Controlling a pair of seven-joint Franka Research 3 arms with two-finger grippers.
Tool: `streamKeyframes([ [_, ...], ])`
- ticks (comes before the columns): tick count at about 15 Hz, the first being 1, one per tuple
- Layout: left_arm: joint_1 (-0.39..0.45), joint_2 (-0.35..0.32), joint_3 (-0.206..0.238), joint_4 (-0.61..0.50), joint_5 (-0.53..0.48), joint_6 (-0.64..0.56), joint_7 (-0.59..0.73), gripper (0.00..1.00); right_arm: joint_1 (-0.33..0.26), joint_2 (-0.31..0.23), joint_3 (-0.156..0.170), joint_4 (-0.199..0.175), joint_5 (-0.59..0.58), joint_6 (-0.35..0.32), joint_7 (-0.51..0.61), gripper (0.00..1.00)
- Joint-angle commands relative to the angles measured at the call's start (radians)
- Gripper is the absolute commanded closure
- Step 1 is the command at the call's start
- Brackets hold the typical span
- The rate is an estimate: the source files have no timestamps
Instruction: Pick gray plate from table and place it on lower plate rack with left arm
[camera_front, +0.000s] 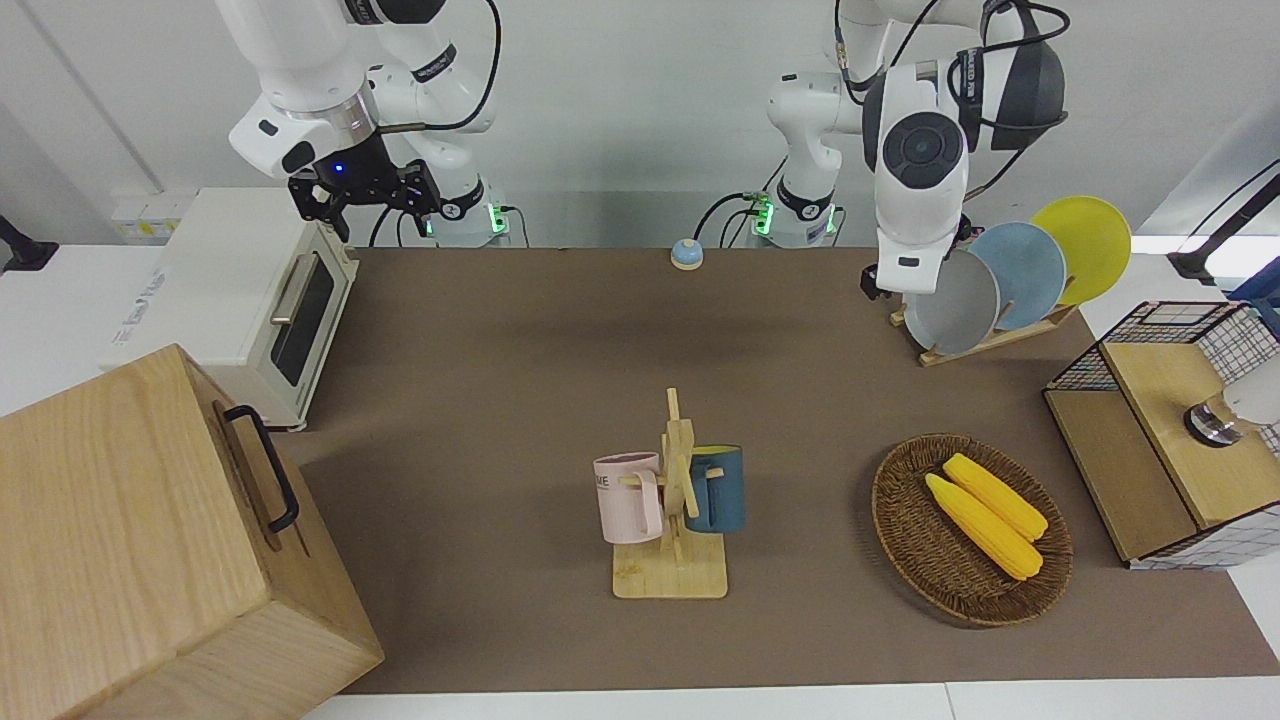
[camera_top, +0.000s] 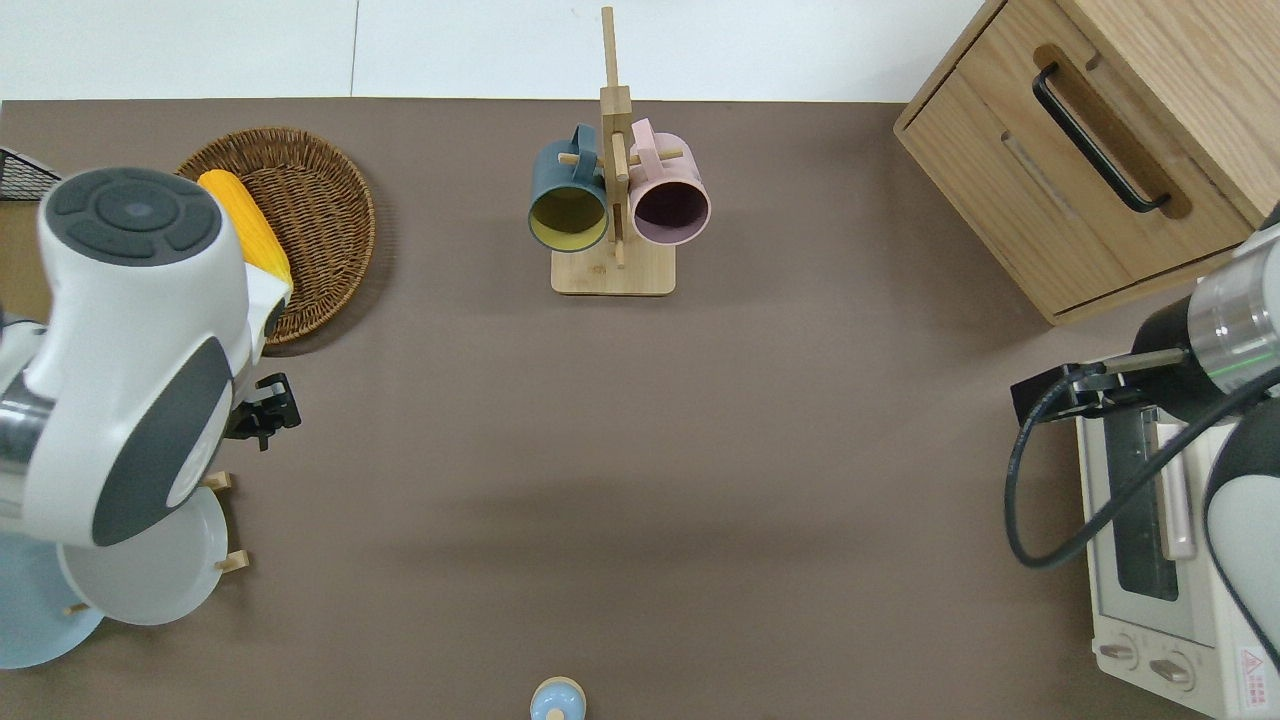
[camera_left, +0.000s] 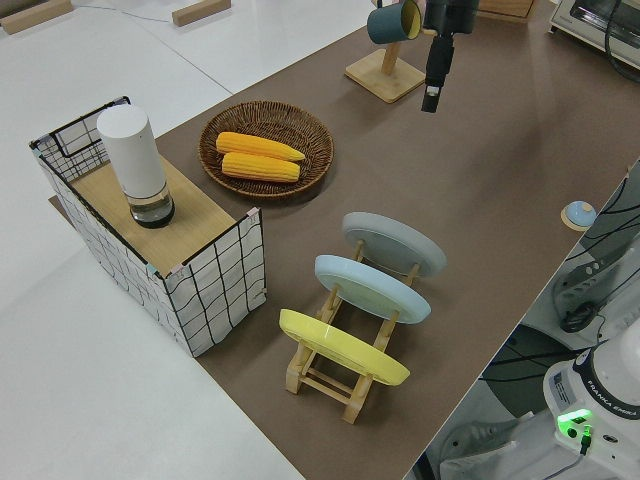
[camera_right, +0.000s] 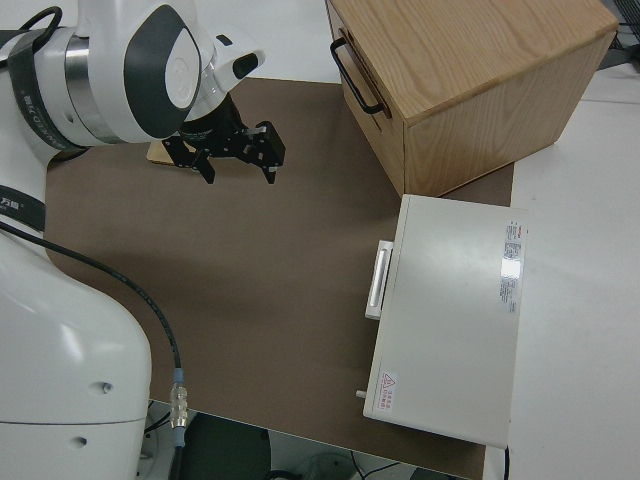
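Gray plate (camera_left: 394, 243), yellow plate (camera_left: 343, 347).
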Motion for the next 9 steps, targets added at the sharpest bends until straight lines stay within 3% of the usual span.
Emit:
streamKeyframes([
  [1, 0.032, -0.044, 0.014, 0.073, -0.099, 0.010, 0.122, 0.00, -0.026, -0.002, 0.023, 0.010, -0.007, -0.014, 0.013, 0.017],
  [9, 0.043, -0.096, 0.166, 0.152, -0.318, 0.013, 0.475, 0.00, -0.026, -0.002, 0.023, 0.010, -0.007, -0.014, 0.013, 0.017],
])
